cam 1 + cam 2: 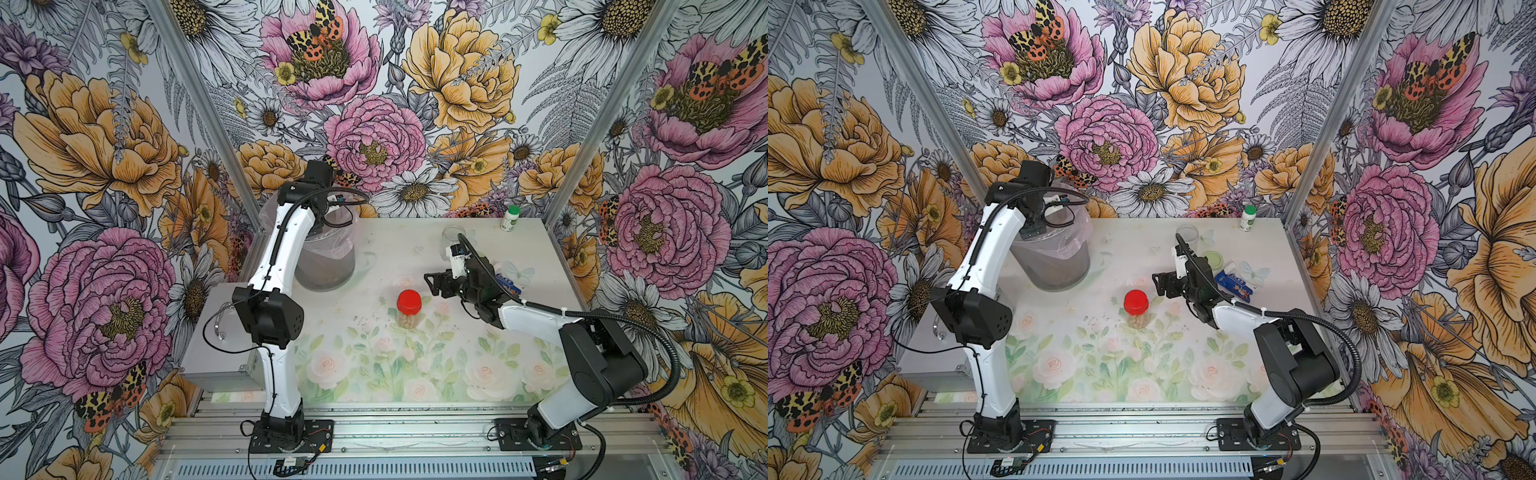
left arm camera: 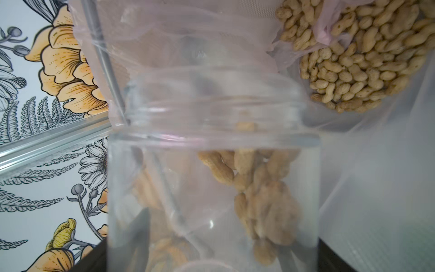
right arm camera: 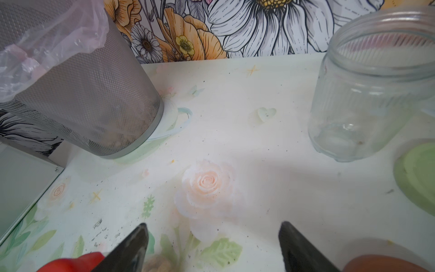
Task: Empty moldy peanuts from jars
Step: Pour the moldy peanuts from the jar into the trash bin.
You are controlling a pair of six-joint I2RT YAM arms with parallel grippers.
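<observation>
Glass of the open jar (image 2: 211,188) fills the left wrist view, tipped over the lined bin (image 1: 332,266), moldy peanuts (image 2: 266,200) inside. It looks stiff, slippery, breakable: best clamped around the body. Left fingers (image 2: 94,259), mostly hidden, grasp it; right fingers (image 3: 134,245) stand released near the red-lid jar (image 1: 409,301), apart from the bin.

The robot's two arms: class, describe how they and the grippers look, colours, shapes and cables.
Both the left arm and right arm have smooth white link shells joined by boxy black joint housings, on black base plates. A ribbed black cable hose runs along each. The right gripper is black, with two dark tapered fingers. A small white camera block sits on its wrist.
</observation>
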